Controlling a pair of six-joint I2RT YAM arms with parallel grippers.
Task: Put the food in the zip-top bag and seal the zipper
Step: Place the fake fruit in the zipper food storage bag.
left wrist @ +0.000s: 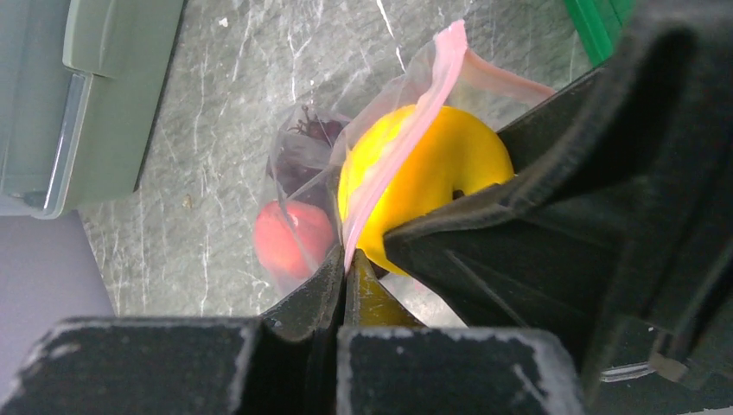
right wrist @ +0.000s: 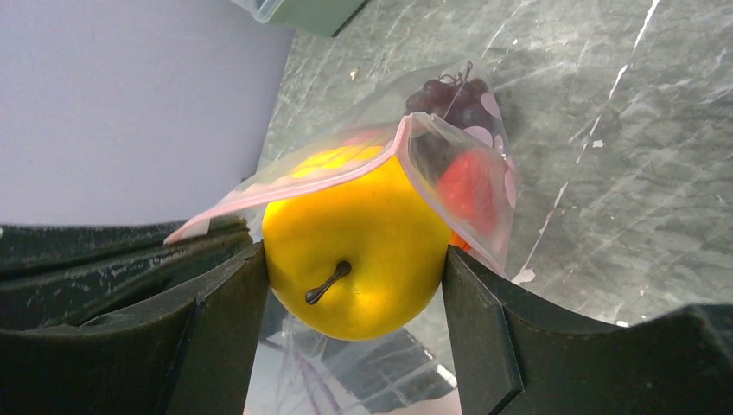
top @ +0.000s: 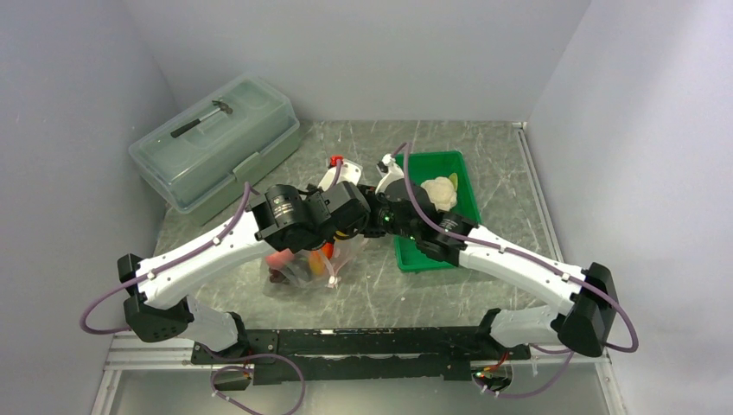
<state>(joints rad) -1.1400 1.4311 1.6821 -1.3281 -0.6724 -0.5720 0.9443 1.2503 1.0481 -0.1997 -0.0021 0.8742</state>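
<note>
Right now I am pinching the pale pink zipper strip [left wrist: 406,138] of the clear crinkly plastic zip-top bag [left wrist: 298,164] with my left gripper [left wrist: 346,270], jaws closed tight. My right gripper [right wrist: 356,290] is clasping a round yellow toy fruit [right wrist: 354,225] at the bag's mouth, half under the strip. Dark purple grapes [right wrist: 449,99] and a red fruit [right wrist: 467,190] are lying inside.

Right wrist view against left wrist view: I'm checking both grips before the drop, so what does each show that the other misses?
Only the right wrist: the right tool clamping the yellow fruit on both sides. Only the left wrist: the left tool pinched shut on the zipper, plus the green tray corner. Both: that fruit at the zip-top bag mouth, grapes and a red fruit inside.
</note>
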